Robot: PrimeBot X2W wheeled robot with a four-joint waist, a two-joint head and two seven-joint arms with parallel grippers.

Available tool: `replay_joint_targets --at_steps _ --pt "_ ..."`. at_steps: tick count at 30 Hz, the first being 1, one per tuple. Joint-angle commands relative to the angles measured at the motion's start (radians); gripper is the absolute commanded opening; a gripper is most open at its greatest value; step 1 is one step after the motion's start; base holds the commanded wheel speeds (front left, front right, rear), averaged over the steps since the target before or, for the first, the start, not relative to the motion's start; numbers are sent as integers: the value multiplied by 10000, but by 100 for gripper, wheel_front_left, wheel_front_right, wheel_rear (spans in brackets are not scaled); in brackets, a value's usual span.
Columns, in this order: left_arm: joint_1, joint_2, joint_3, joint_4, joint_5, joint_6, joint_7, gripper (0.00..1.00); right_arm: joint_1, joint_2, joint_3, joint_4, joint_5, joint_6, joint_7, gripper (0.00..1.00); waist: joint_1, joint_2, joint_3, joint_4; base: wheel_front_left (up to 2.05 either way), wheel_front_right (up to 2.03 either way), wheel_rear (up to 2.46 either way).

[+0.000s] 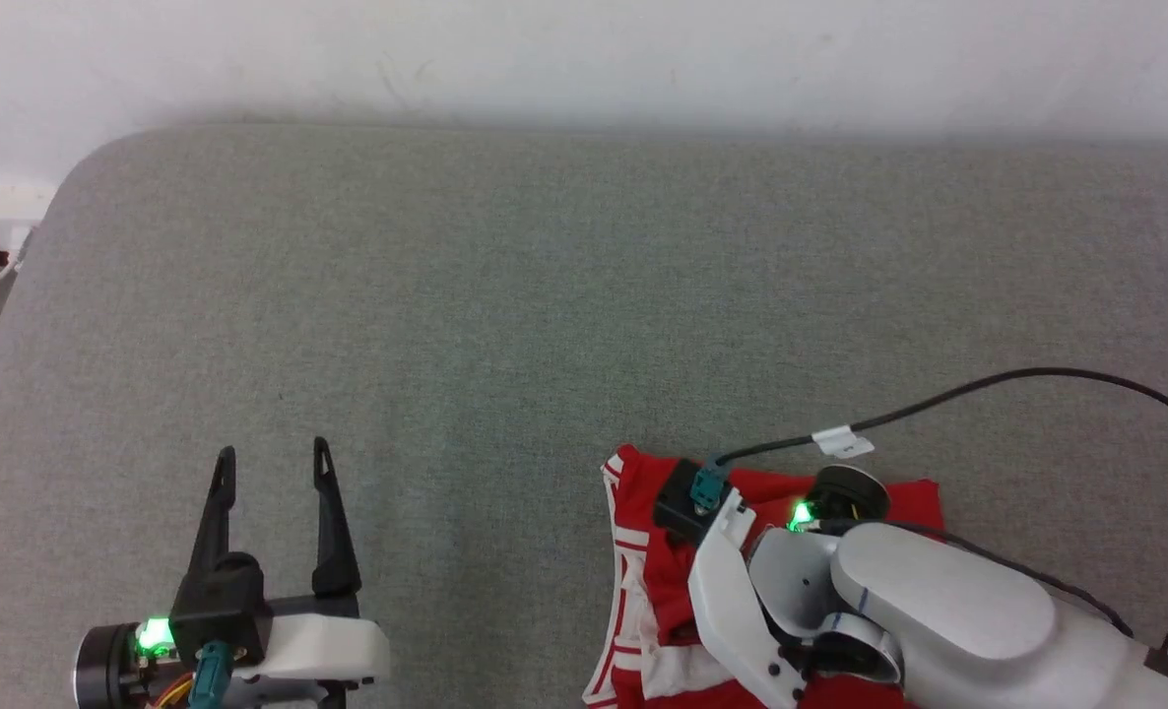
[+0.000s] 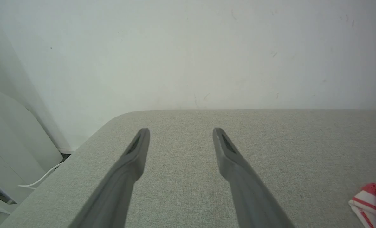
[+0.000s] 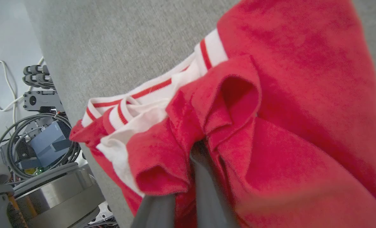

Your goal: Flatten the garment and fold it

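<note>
The red garment (image 1: 643, 551) lies bunched at the near right of the grey cloth-covered table (image 1: 545, 295), its red-and-white striped trim along the left side. My right arm (image 1: 899, 601) lies over it and covers much of it. In the right wrist view my right gripper (image 3: 200, 152) is shut on a fold of the garment (image 3: 302, 95), with red cloth wrapped around the fingers and white sleeve cloth to the left. My left gripper (image 1: 272, 451) stands open at the near left over bare table, well apart from the shirt. Its wrist view shows the left gripper (image 2: 181, 129) holding nothing and a corner of the garment (image 2: 372, 199) at the lower right.
A white wall runs behind the table's far edge. The table's rounded far-left corner (image 1: 101, 158) drops off to the floor. A black cable (image 1: 1037, 374) arcs over the table from my right wrist. The robot's base (image 3: 48, 196) and coiled cables (image 3: 39, 139) sit below the near edge.
</note>
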Motion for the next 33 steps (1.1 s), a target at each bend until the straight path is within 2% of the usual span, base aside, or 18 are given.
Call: replay_joint_targets --at_steps 1,2,3,4,5,8,12,15,19,24,25,27,33 --pt "-159 -30 6 46 -74 74 -47 100 -36 112 186 352 98 -15 -141 0 -1 0 62 39 0 0 0" --pt "-166 -36 31 59 -81 85 -47 100 -91 212 246 528 148 -15 -350 0 -1 0 54 8 0 0 0" --pt "-156 -40 69 69 -89 99 -47 100 -155 288 311 650 194 -15 -524 11 -1 0 21 -44 0 0 0" --pt "-136 -43 103 83 -91 103 -47 100 -242 313 372 700 209 -15 -693 35 -1 0 -28 -85 0 0 0" --pt "-109 -44 135 105 -93 99 -47 100 -352 293 416 689 174 -15 -949 100 -1 0 -87 -126 0 0 0" --pt "-1 -20 239 166 -86 78 -47 100 -617 45 486 405 215 -15 -1748 100 -1 0 -310 -293 0 0 0" --pt "258 6 391 133 -72 85 -47 100 -1053 -661 211 -264 -42 -15 -3190 100 -1 0 -635 -640 0 0 0" --pt "472 32 485 60 -58 82 -47 100 -1199 -1131 -473 -553 -430 -15 -4303 100 -1 0 -869 -969 0 0 0" --pt "684 44 537 35 -43 43 -47 100 -1004 -1476 -1951 -465 -1189 -15 -5736 100 -1 0 -1146 -1319 0 0 0" --pt "829 37 615 -29 -50 34 -47 100 -184 -1318 -4297 -91 -2308 -15 -7327 100 -1 0 -1465 -1648 0 0 0" --pt "829 37 615 -29 -50 34 -47 100 -184 -1318 -4297 -91 -2308 -15 -7327 100 -1 0 -1465 -1648 0 0 0" --pt "883 32 639 -50 -60 23 -47 100 299 -1183 -5265 -7 -2874 -15 -7926 100 -1 0 -1573 -1709 0 0 0" --pt "1064 0 691 -153 -119 -33 -47 100 2295 -368 -8089 -387 -4384 -15 -8647 100 -1 0 -1842 -1761 0 0 0"
